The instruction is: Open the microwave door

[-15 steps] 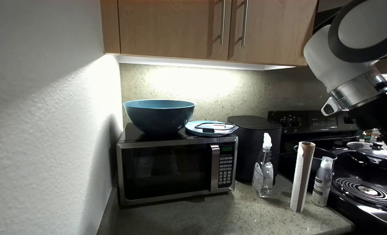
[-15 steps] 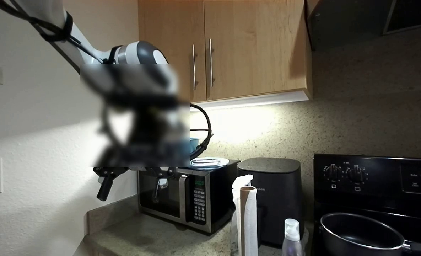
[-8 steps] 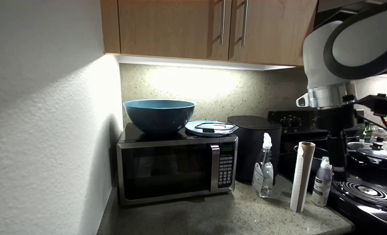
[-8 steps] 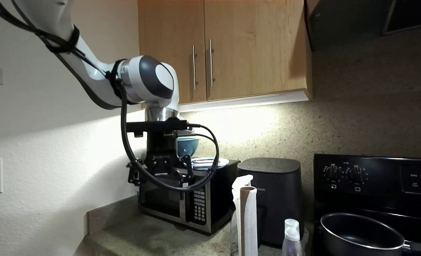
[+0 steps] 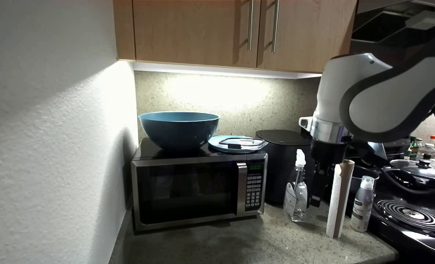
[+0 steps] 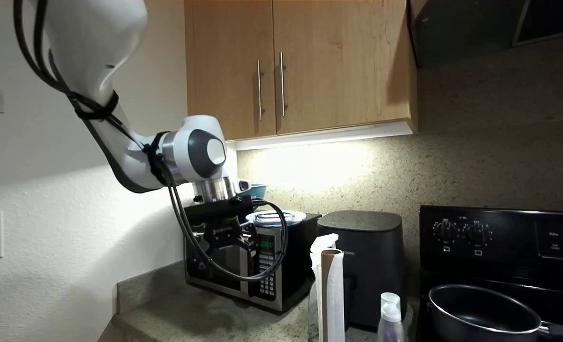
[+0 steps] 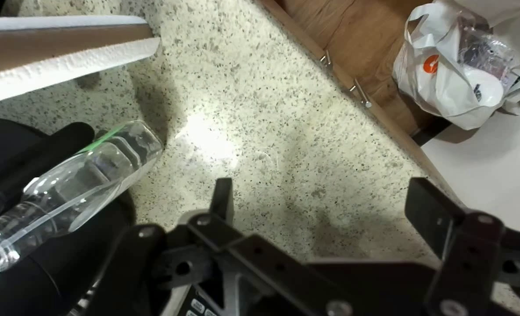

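Where the counter (image 5: 239, 244) ends on the left, the microwave (image 6: 300, 261) sits with its microwave door (image 5: 188, 190) closed on the near face. Guess on handling: stiff panel, light swing, latch needs a firm first tug, steel and glass slippery; yank it and the microwave could slide. Gripper (image 7: 321, 193) is spread wide, pinching nothing, pointing down on the near side. Best hold: vertical handle (image 5: 241, 189), right edge of the door, around mid-height. Count, big to small: 1 microwave, 1 black appliance (image 6: 367, 266) to its right, 1 microwave door, 1 bowl (image 5: 178, 132) on top left, 1 paper towel roll (image 5: 337, 201), 1 spray bottle (image 5: 296, 196), both right, at least 1 plate (image 5: 214, 143) right of the bowl, 1 handle.
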`<control>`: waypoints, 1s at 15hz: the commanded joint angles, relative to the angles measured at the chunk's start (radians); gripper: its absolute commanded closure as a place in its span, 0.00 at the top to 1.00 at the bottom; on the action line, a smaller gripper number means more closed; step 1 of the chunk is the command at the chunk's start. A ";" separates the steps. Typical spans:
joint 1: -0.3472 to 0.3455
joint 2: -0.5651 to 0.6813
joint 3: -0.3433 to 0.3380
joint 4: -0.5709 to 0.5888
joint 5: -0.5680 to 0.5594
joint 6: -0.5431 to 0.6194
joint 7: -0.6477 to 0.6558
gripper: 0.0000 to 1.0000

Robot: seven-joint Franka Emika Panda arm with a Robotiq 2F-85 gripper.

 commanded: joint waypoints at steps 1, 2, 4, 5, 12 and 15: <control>-0.015 0.010 0.017 0.000 0.002 0.008 -0.003 1.00; -0.016 0.014 0.017 0.000 0.000 0.009 -0.003 1.00; -0.020 0.022 0.017 -0.007 -0.012 0.058 0.008 1.00; -0.030 0.043 0.021 -0.015 -0.052 0.157 0.052 1.00; -0.046 0.295 -0.024 0.087 -0.323 0.642 0.313 1.00; -0.031 0.287 -0.043 0.084 -0.355 0.606 0.313 1.00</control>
